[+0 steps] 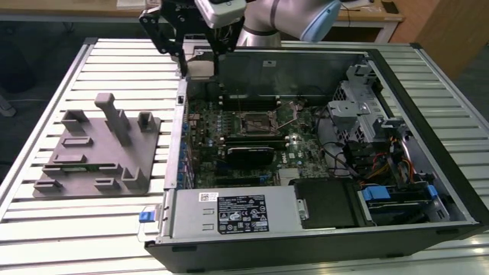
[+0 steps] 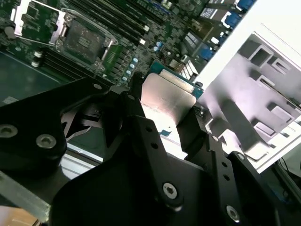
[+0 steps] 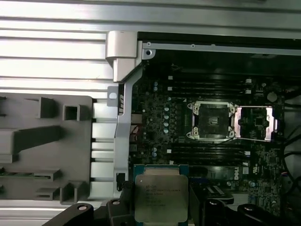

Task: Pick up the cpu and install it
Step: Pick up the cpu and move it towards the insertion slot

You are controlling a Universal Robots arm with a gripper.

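Gripper [image 2: 165,112] around flat, silvery cpu [image 3: 161,194]

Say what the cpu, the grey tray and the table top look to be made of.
The cpu, held in the gripper: silver-grey metal lid, dull sheen, on a green board rim. The grey tray: probably matte plastic, uniform and unreflective. The table top: likely aluminium slats, pale, ribbed, glinting.
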